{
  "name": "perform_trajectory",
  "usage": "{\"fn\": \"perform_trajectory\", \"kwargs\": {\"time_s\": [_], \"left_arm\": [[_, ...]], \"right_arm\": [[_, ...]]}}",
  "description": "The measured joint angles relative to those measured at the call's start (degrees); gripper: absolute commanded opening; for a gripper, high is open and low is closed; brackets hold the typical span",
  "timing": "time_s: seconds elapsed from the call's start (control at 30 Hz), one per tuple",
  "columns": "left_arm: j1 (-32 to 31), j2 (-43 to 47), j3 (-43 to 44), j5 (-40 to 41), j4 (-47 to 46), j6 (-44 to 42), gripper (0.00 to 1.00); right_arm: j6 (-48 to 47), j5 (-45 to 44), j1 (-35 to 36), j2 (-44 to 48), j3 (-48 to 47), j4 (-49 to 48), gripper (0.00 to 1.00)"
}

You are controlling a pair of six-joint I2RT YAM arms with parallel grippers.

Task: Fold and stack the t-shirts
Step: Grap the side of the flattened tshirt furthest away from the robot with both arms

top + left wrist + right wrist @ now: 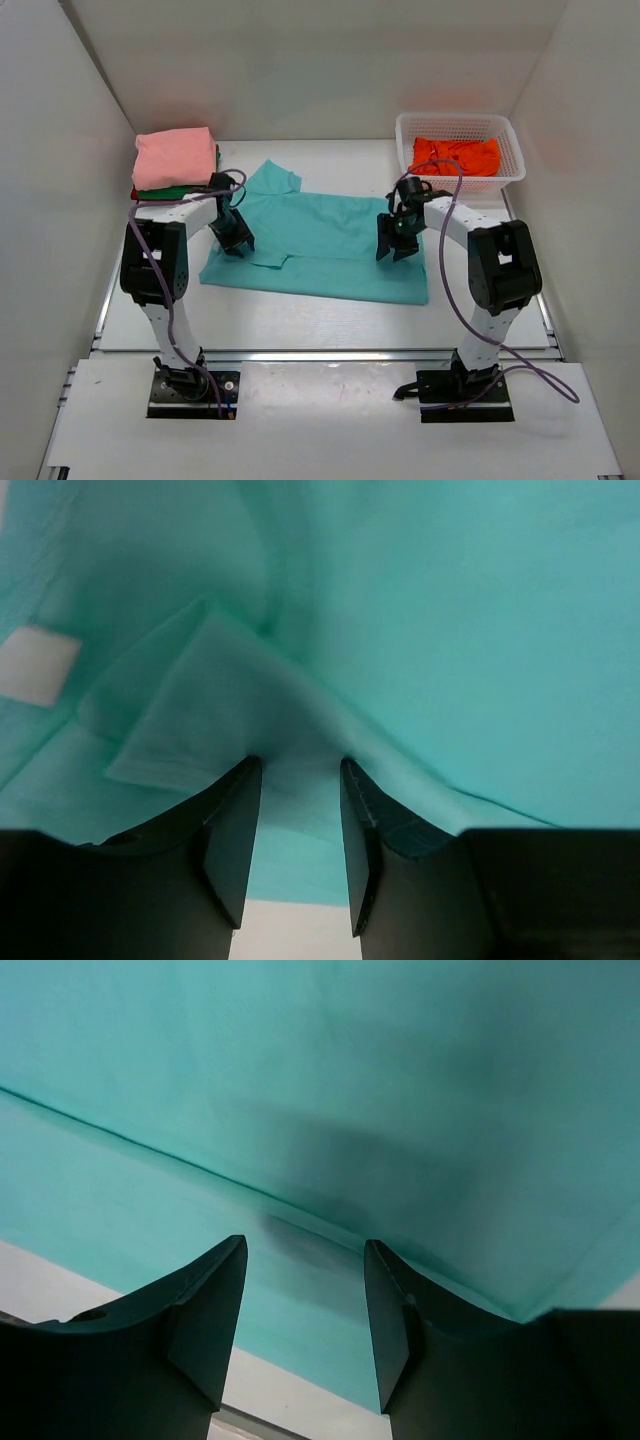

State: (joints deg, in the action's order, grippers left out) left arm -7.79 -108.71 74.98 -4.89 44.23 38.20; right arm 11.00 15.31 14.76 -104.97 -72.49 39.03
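Teal t-shirt (330,240) under both parted fingers (232,820)

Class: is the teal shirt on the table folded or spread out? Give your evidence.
Mostly spread. The teal shirt lies flat across the table with one sleeve sticking out; a long strip along the front side is doubled over.

Teal t-shirt (330,245) spread mid-table, folded pink-topped stack (176,160) far left, orange shirt (456,155) crumpled in basket

Overhead view; wrist cameras (close-up) share teal shirt (320,245).
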Motion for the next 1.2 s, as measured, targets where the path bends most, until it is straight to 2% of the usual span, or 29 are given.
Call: {"fn": "perform_trajectory", "kwargs": {"time_s": [0.1, 0.23, 0.37, 0.67, 0.7, 0.8, 0.87, 0.9, 0.93, 0.97, 1.0, 1.03, 1.07, 1.1, 1.13, 1.2], "left_arm": [[0.87, 2.32, -7.02, -0.61, -3.28, 0.63, 0.49], [2.14, 13.64, -20.96, -0.44, -5.84, 1.57, 0.48], [2.01, 21.49, -29.03, -0.48, -7.1, 2.23, 0.48], [2.14, 33.31, -38.47, -0.44, -4.57, 3.76, 0.45], [2.32, 34.05, -38.66, -0.7, -4.2, 3.89, 0.43], [2.99, 35.34, -37.62, -2.38, -3.96, 4.15, 0.53], [3.37, 34.95, -34.58, -3.78, -4.17, 4.26, 0.52], [3.56, 34.56, -32.65, -4.63, -4.59, 4.35, 0.4], [3.69, 33.97, -30.1, -5.66, -5.44, 4.35, 0.18], [3.87, 33.29, -27.74, -6.67, -6.97, 4.31, 0.08], [4.07, 32.68, -25.81, -7.48, -8.83, 4.26, 0.09], [4.31, 31.98, -24.13, -8.13, -10.8, 4.02, 0.15], [4.48, 30.99, -22.62, -8.74, -12.9, 3.76, 0.37], [4.72, 29.68, -21.09, -9.22, -14.25, 3.17, 0.46], [5.05, 27.41, -19.15, -9.68, -15.74, 2.91, 0.43], [5.49, 21.59, -14.49, -10.21, -17.18, 1.99, 0.44]], "right_arm": [[1.05, 0.55, 0.57, 0.48, 5.84, -2.54, 0.48], [2.19, 1.55, 0.66, 7.91, 15.34, -6.99, 0.49], [2.78, 2.4, 1.38, 13.25, 21.7, -9.75, 0.49], [3.98, 4.42, 3.45, 22.77, 31.23, -11.13, 0.52], [3.96, 4.46, 3.39, 22.99, 31.28, -10.82, 0.56], [3.82, 4.9, 3.06, 22.95, 30.18, -9.2, 0.71], [3.56, 4.26, 3.04, 22.36, 27.71, -7.19, 0.8], [3.43, 3.93, 2.97, 22.1, 26.32, -6.43, 0.82], [3.41, 3.54, 2.86, 21.88, 24.37, -5.73, 0.84], [3.43, 3.21, 2.82, 21.73, 22.47, -5.55, 0.85], [3.45, 2.91, 2.62, 21.62, 20.31, -5.77, 0.86], [3.45, 2.6, 2.36, 21.49, 18.51, -6.03, 0.87], [3.43, 2.16, 1.9, 21.29, 16.94, -6.67, 0.87], [3.45, 2.08, 1.11, 20.83, 15.52, -7.3, 0.88], [3.61, 1.92, 0.15, 20.11, 14.21, -7.76, 0.86], [3.85, 1.6, -2.12, 17.75, 12.15, -8.59, 0.87]]}}
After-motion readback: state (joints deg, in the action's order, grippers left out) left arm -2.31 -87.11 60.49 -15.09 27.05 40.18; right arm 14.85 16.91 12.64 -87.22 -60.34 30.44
